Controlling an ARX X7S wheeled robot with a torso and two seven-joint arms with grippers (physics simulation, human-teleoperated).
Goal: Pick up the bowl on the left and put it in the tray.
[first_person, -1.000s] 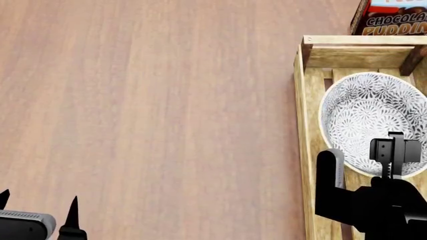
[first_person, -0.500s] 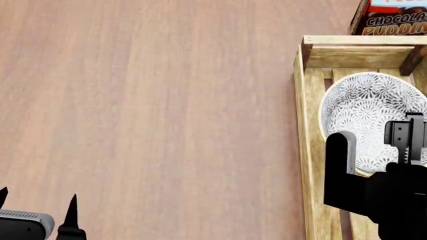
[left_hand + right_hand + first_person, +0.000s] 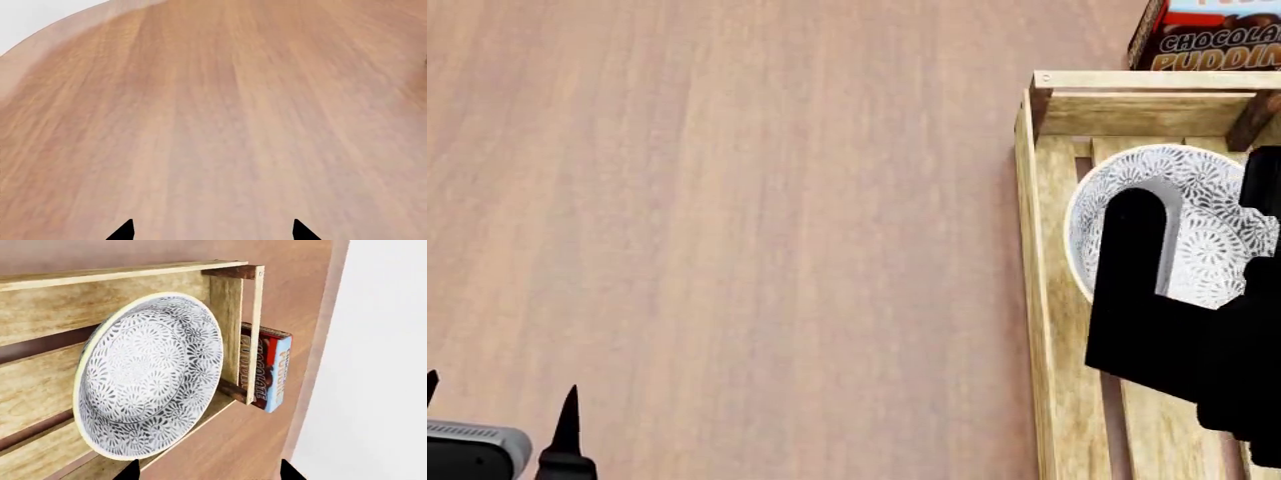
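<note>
The grey-black floral bowl (image 3: 1217,245) lies inside the light wooden tray (image 3: 1042,300), near its far end. In the right wrist view the bowl (image 3: 150,375) rests on the tray's slats (image 3: 100,295). My right gripper (image 3: 1201,175) is open over the bowl, and its black arm hides the bowl's near part. In its own view the right gripper (image 3: 208,470) has table surface and the tray's edge between the tips and holds nothing. At the lower left of the head view my left gripper (image 3: 501,395) is open, far from the tray. In the left wrist view the left gripper (image 3: 212,229) has bare wood between the tips.
A chocolate pudding box (image 3: 1214,35) stands just beyond the tray's far end, touching or nearly touching it (image 3: 270,367). The table's edge (image 3: 313,390) runs close past the box. Brown wooden tabletop (image 3: 734,220) spreads left of the tray.
My right arm has moved forward over the bowl and covers more of it. The bowl stays where it was in the tray. The left gripper has barely moved.
</note>
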